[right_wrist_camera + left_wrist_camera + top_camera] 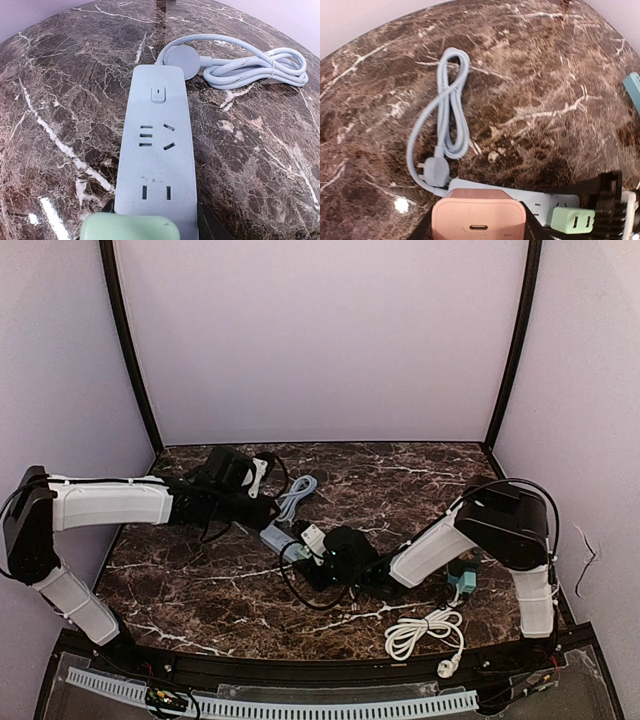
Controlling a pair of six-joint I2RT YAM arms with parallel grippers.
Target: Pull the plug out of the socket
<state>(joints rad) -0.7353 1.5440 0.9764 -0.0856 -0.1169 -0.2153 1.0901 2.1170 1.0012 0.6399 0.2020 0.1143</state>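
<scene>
Both wrists: right gripper (155,225) clamped on the power strip (129,230), left gripper (479,231) pinching the pink charger (479,215), so imo keep holding the strip still, then let it go.

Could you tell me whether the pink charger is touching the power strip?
Apart. The right wrist view shows the power strip bare from cord end to green plug; the pink charger is nowhere on it.

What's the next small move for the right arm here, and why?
Probably keep holding the power strip still, then open the right gripper to let it go. The strip sits between its fingers, the green plug seated at the strip's near end.
</scene>
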